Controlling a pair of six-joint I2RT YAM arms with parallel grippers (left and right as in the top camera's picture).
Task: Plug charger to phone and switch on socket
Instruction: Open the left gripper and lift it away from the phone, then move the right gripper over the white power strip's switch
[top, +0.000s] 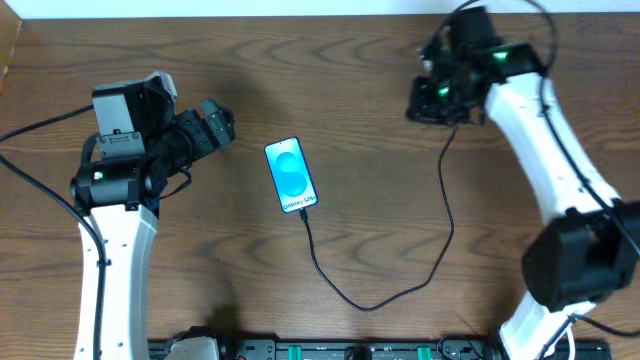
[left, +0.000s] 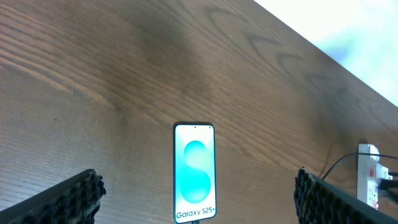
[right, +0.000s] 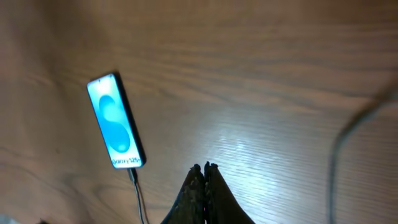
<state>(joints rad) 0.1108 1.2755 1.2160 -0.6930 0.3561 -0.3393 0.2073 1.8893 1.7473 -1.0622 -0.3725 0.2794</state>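
The phone lies face up mid-table, its blue screen lit, and also shows in both wrist views. The charger, a thin black cable, is plugged into the phone's bottom edge. It loops toward the front and runs up to the far right. The socket, a white strip with red switches, shows only at the right edge of the left wrist view. In the overhead view my right arm covers it. My left gripper is open, left of the phone. My right gripper is shut on nothing.
Brown wooden tabletop with a white wall strip along its far edge. A black rail with green marks runs along the front edge. A blurred cable crosses the right side of the right wrist view.
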